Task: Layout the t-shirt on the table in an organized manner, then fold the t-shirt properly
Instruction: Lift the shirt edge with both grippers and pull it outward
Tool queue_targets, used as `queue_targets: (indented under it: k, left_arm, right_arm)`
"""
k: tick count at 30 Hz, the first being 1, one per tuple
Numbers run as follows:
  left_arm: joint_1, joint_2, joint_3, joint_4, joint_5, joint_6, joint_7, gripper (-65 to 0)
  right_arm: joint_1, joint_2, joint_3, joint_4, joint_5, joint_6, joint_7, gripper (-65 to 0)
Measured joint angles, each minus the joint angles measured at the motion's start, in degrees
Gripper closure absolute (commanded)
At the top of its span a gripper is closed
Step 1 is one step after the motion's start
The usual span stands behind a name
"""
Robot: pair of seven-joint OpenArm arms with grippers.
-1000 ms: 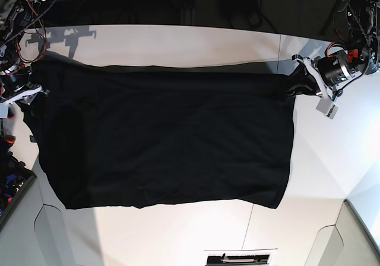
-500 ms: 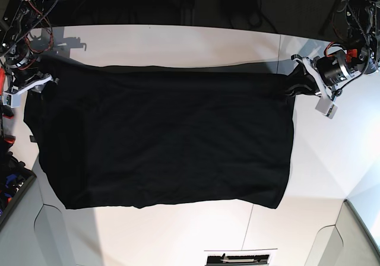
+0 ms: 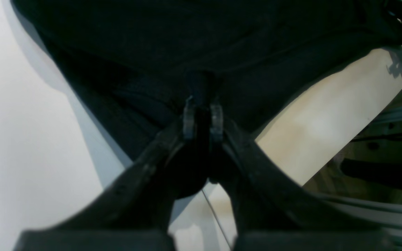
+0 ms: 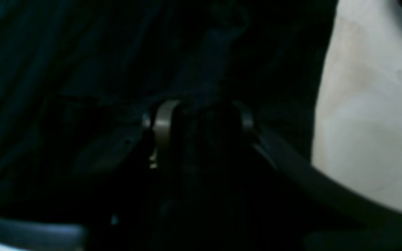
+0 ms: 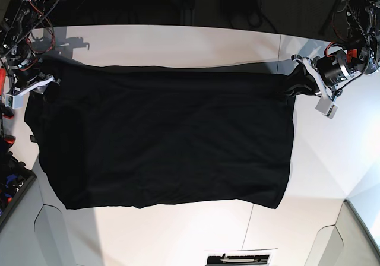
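The right hand [image 5: 46, 81], its grip on the t-shirt [image 5: 172, 141] not clearly shown, had been carried farther back along the shirt's rear edge, while the left hand [image 5: 295, 79] was kept clenched on the opposite corner. The shirt already lay spread out on the bench [image 5: 178, 43], so layout was judged nearly done. Its long axis ran from one hand to the other, the free edge pointing toward the bench front.

t-shirt [image 4: 82, 69] dark and blurred, graphic hidden, sleeve ends unclear
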Motion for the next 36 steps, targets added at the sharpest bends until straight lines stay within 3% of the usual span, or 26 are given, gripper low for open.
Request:
queue_targets:
  k: [11, 15, 21, 36]
  left_arm:
    - [-0.02, 0.00, 0.00, 0.00, 0.00, 0.00, 0.00, -4.6]
    - [-0.02, 0.00, 0.00, 0.00, 0.00, 0.00, -0.02, -4.6]
    - [-0.02, 0.00, 0.00, 0.00, 0.20, 0.00, -0.02, -4.6]
    - [0.00, -1.31, 0.00, 2.78, 0.24, -0.02, 0.02, -4.6]
  right_arm:
    - [0.13, -0.11, 0.00, 1.79, 0.46, 0.02, -1.51, -21.8]
    - [0.13, -0.11, 0.00, 1.79, 0.46, 0.02, -1.53, -9.6]
    - [0.13, -0.11, 0.00, 1.79, 0.46, 0.02, -1.53, 0.0]
    - [-1.18, -0.15, 1.64, 5.40, 6.03, 0.00, -1.57, 0.0]
